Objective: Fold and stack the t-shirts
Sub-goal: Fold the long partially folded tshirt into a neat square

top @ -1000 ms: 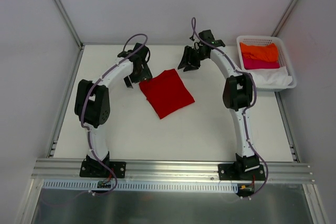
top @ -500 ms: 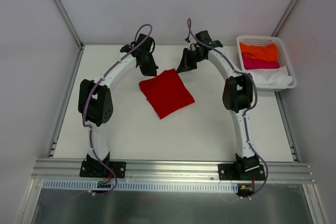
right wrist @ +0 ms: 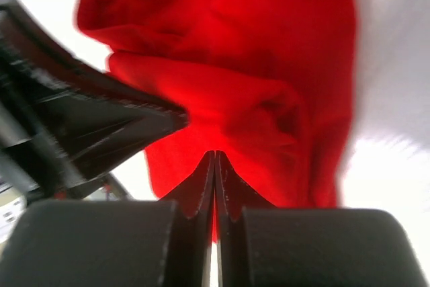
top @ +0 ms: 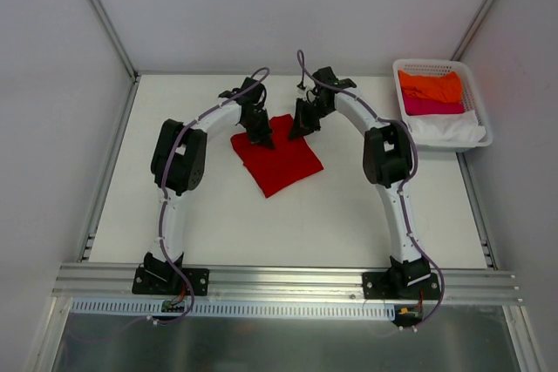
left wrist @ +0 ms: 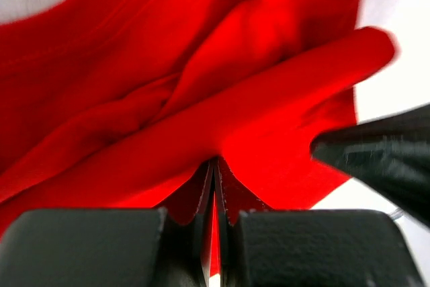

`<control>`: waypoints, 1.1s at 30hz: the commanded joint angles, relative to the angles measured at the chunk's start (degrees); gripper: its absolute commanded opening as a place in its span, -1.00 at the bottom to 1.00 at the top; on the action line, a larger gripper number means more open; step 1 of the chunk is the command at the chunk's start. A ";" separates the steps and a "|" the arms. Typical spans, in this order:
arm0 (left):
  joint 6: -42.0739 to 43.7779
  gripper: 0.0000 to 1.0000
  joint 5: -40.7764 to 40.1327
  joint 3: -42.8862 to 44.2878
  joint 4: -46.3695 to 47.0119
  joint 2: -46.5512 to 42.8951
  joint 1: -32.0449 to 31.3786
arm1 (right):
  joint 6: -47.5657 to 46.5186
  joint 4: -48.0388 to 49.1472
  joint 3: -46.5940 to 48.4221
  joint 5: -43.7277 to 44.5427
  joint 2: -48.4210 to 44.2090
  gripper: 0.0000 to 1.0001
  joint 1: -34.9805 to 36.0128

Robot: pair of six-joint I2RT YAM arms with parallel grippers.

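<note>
Top view: red shirt (top: 277, 158) folded at the middle of the table (top: 209, 215), left jaws and right jaws on its far edge; risk, a lift may take only the top layer and spill the fold. Left wrist: jaws pressed together, empty, red cloth under their tips, shirt spread beyond. Right wrist: jaws also shut and empty, shirt ahead.

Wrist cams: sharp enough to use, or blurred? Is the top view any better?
Left wrist: the deep red cloth t-shirt looks soft, its edges smeared. Right wrist: same softness, and the white table is blown out. Top external: sharp and evenly lit, with only faint shadows.
</note>
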 commanded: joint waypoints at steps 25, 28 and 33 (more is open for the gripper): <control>3.18 -1.00 -10.39 -23.93 1.22 -21.03 0.28 | -8.14 -10.53 -6.64 18.31 -5.55 -0.99 2.74; 4.05 -1.00 -11.98 -21.83 0.61 -26.04 0.28 | -7.88 -9.74 -7.26 16.82 -9.78 -0.99 3.53; 2.83 -1.00 -11.02 -18.04 -3.08 -27.64 0.37 | -7.27 -9.83 -9.45 16.02 -17.25 -0.99 5.38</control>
